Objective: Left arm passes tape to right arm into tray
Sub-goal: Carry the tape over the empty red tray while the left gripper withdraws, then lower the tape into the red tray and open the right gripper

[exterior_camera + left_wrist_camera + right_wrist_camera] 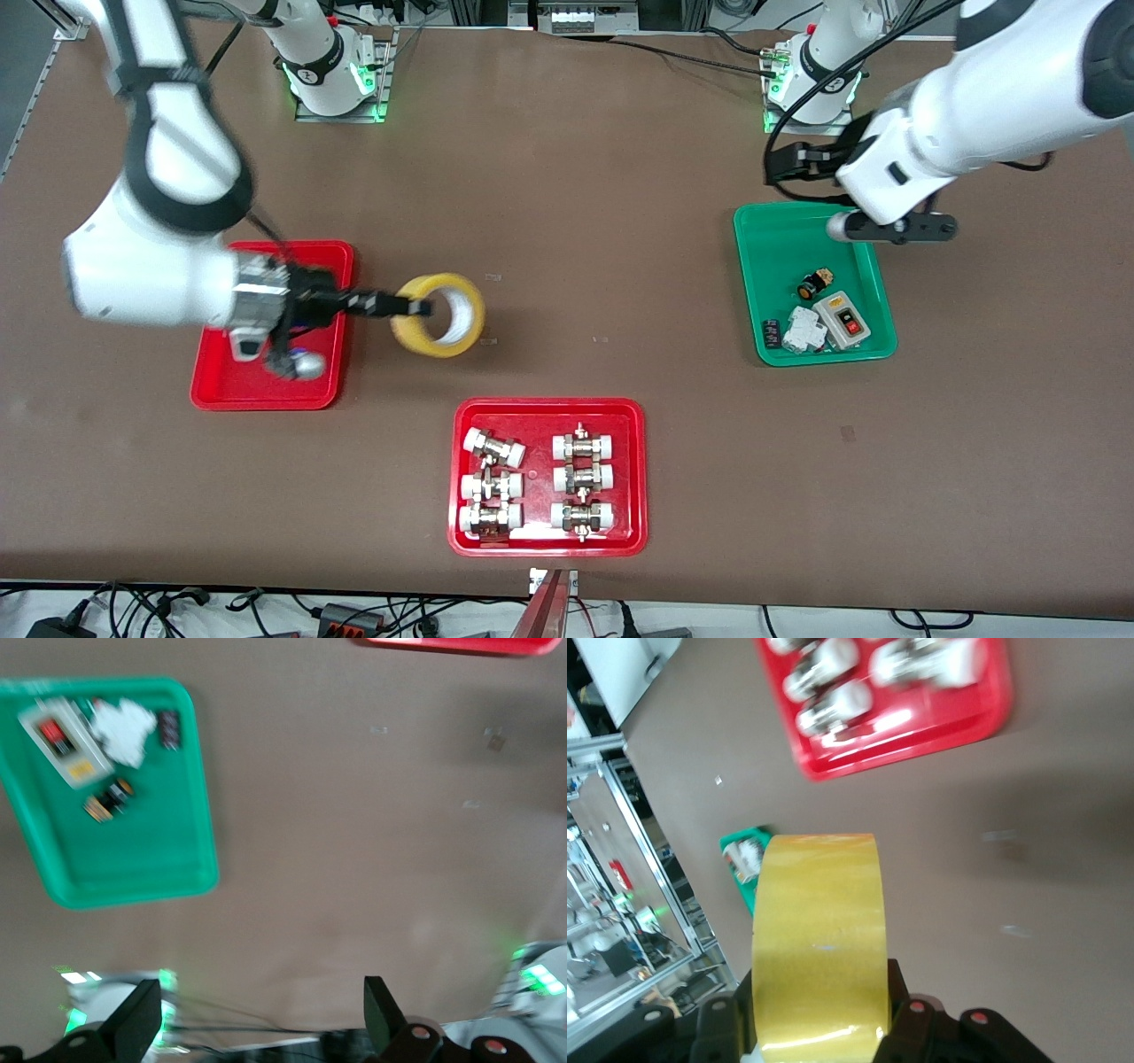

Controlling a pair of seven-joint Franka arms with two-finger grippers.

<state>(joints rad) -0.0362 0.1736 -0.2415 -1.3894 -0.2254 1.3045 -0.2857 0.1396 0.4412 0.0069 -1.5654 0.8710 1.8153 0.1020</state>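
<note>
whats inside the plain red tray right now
Nothing shows on the bare floor of the plain red tray. The right gripper, shut on the tape, is over the table beside the tray, and its wrist covers much of the tray, so that part cannot be checked.

The front view looks down from high across the table (567, 177), facing both robot bases along its top edge and taking in the whole surface. The left wrist view hangs well above the table, looking down on the green tray (133, 859) — also seen in the front view (780, 266). The right wrist view sits very close to the tape (819, 943) (it fills much of the frame), looking past it toward the red tray of fittings (921, 735), shared with the front view (549, 412).
</note>
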